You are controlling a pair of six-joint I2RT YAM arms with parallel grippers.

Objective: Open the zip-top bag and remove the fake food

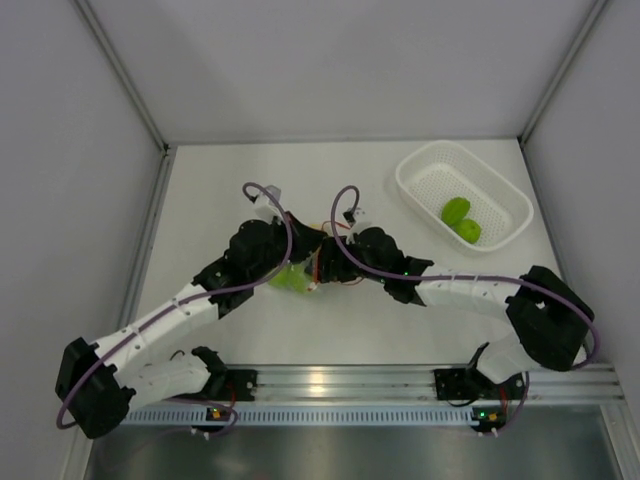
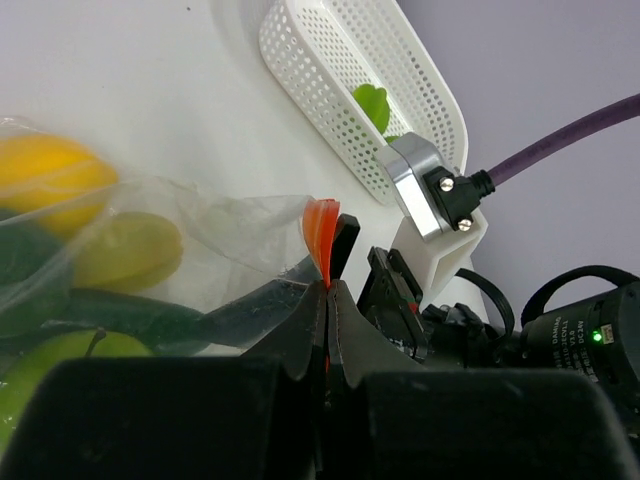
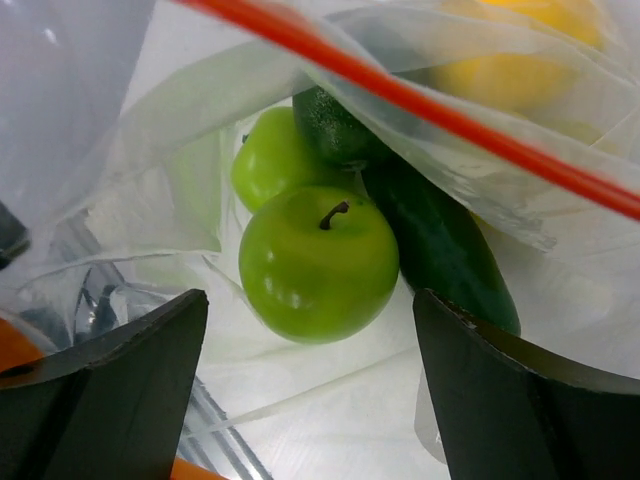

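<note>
Dark fingers of my right claw fill the bottom corners of its wrist view, spread wide and gripping nothing. Between them, just past the tips, I see a glossy light-green plastic apple lying inside the small clear crinkly plastic zip-top bag. Touching the apple from behind are a second light-green round fruit and a long dark-green plastic cucumber. A yellow plastic fruit lies farther back under the film. The bag's orange-red zip strip runs slantwise above them.

My left claw is clenched on that strip, a fold of it standing up above the fingertips. From above, both claws meet over the bag near the middle of the white table.

Well apart, at the far right, sits a white perforated oval plastic basket holding two light-green plastic pieces. The right arm's wrist stands between the bag and the basket.
</note>
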